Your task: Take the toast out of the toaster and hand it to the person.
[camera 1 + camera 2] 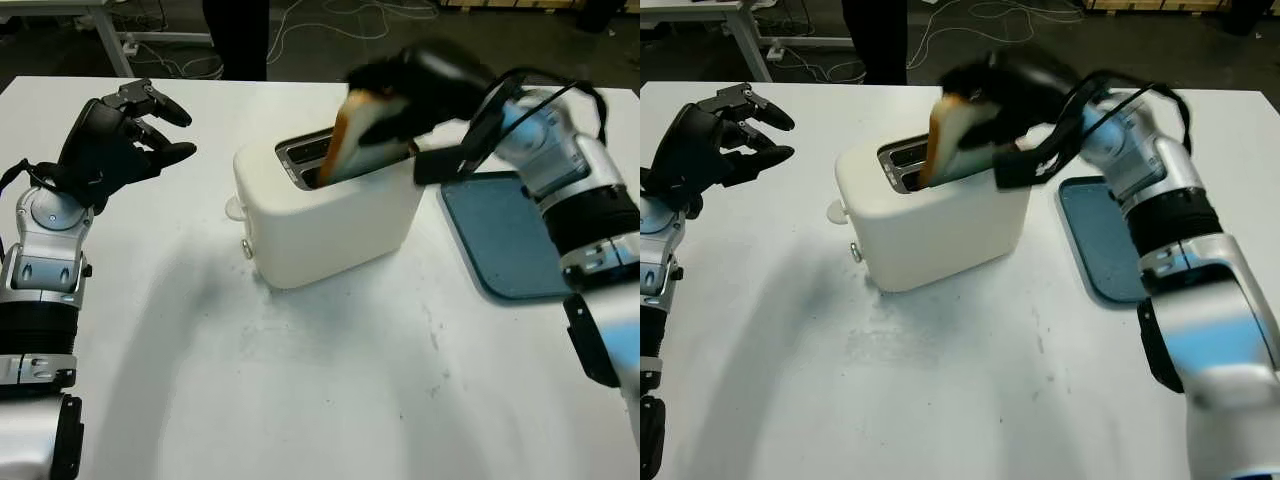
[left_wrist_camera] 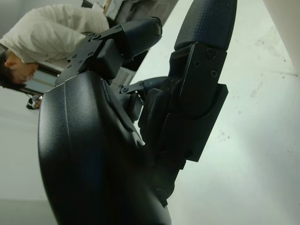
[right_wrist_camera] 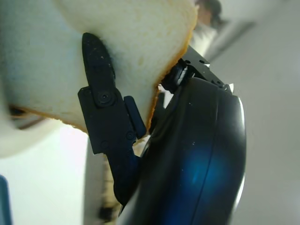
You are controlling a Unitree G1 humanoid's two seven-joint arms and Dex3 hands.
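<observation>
A white toaster (image 1: 330, 225) stands in the middle of the white table (image 1: 330, 380). A slice of toast (image 1: 358, 135) with a brown crust leans out of its near slot, its lower end still inside. My right hand (image 1: 410, 85) is shut on the upper part of the toast, reaching in from the right above the toaster. Up close, the pale toast (image 3: 117, 51) is pinched by a black finger (image 3: 105, 117). My left hand (image 1: 115, 135) hovers open over the table, left of the toaster and apart from it.
A blue tray (image 1: 510, 235) lies flat on the table right of the toaster, under my right forearm. A person in dark trousers (image 1: 240, 35) stands beyond the far table edge. Cables lie on the dark floor behind.
</observation>
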